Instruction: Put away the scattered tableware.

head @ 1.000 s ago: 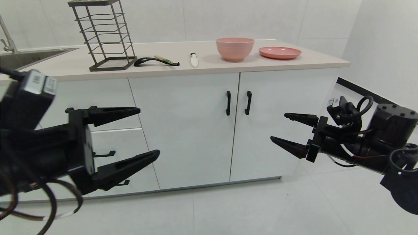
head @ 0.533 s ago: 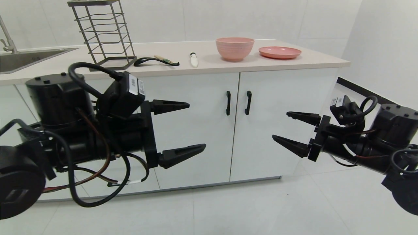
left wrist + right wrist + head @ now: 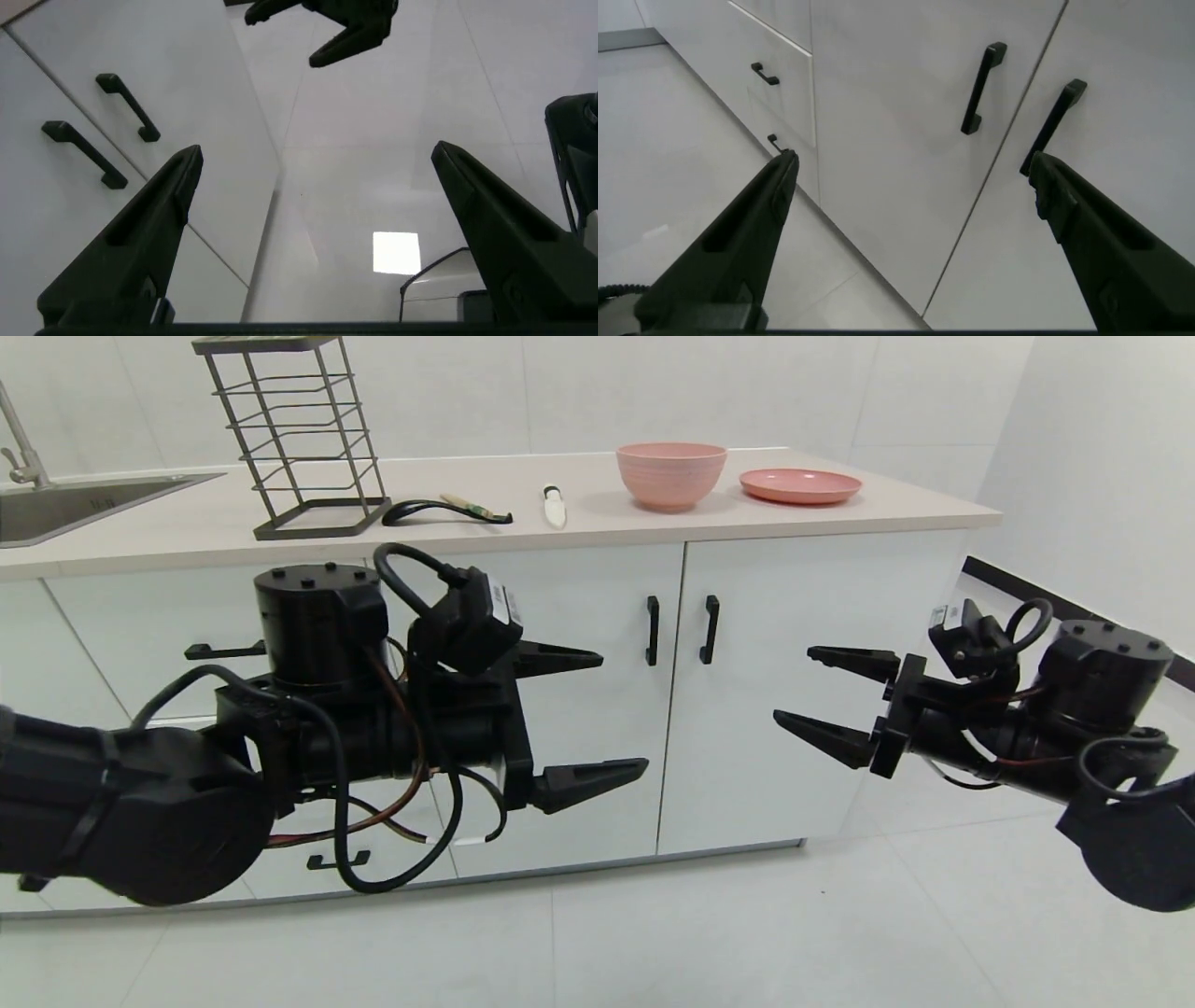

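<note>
Seemingly not begun: bowl (image 3: 671,474), plate (image 3: 800,485), knife (image 3: 555,505), spoon (image 3: 439,510) loose on counter (image 3: 187,527), left gripper (image 3: 624,714) and right gripper (image 3: 793,684) spread, empty.

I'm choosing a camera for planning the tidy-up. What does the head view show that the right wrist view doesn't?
Head view: the counter with the wire rack, pink bowl and pink plate, plus the open left gripper. Right wrist view: nothing extra, just a nearer look at the cupboard front. Both: the two black door handles and the open right gripper.
</note>
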